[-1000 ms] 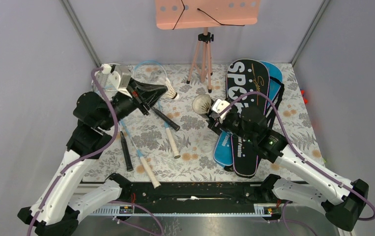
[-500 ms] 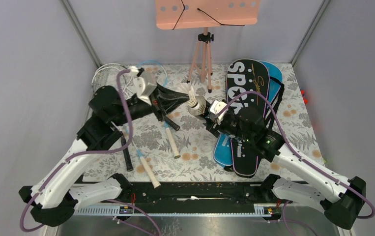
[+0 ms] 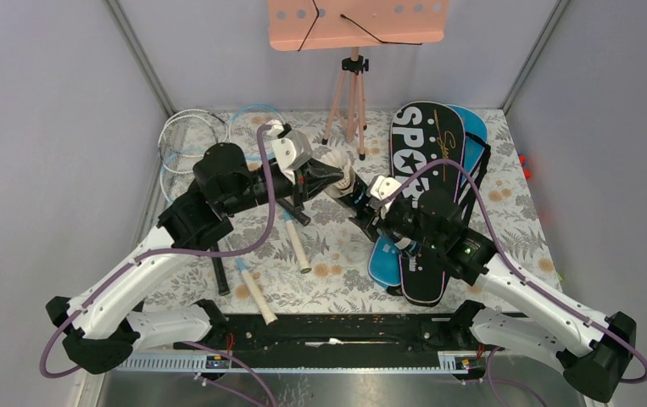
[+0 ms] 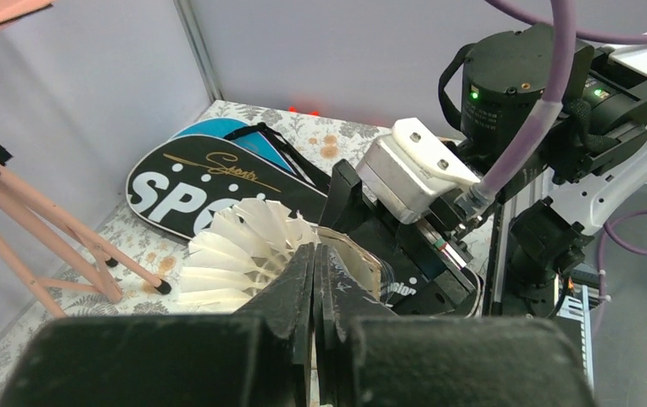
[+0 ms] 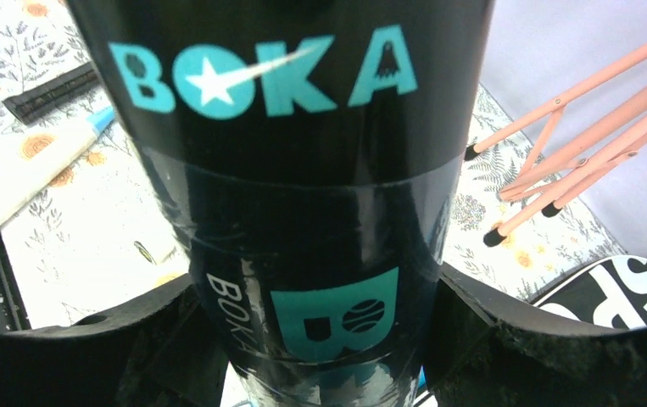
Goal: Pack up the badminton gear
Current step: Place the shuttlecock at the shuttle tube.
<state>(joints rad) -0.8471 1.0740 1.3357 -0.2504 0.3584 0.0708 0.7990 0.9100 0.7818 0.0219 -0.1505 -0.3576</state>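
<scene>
My left gripper (image 3: 337, 179) is shut on the feather skirt of a white shuttlecock (image 3: 335, 161) above the table's middle. In the left wrist view its fingertips (image 4: 315, 251) pinch the shuttlecock (image 4: 235, 254) right beside the tan rim of the tube's open mouth (image 4: 362, 259). My right gripper (image 3: 369, 206) is shut on the black BOKA tube (image 3: 360, 197), tilted toward the left gripper; the tube (image 5: 303, 212) fills the space between the jaws of that gripper (image 5: 311, 318). Rackets lie at the left, with hoops (image 3: 191, 129) at the back and handles (image 3: 298, 242) nearer. Black (image 3: 426, 148) and blue (image 3: 475, 136) SPORT bags lie at the right.
The pink perforated board (image 3: 358, 21) on tripod legs (image 3: 349, 97) stands at the back centre, just behind both grippers. Grey walls close in the flowered table (image 3: 337, 271) on three sides. More racket handles (image 3: 256, 292) lie near the front left edge.
My left arm has carried the shuttlecock rightward from above the racket hoops to the tube's mouth. The right arm with the tube has shifted only slightly.
</scene>
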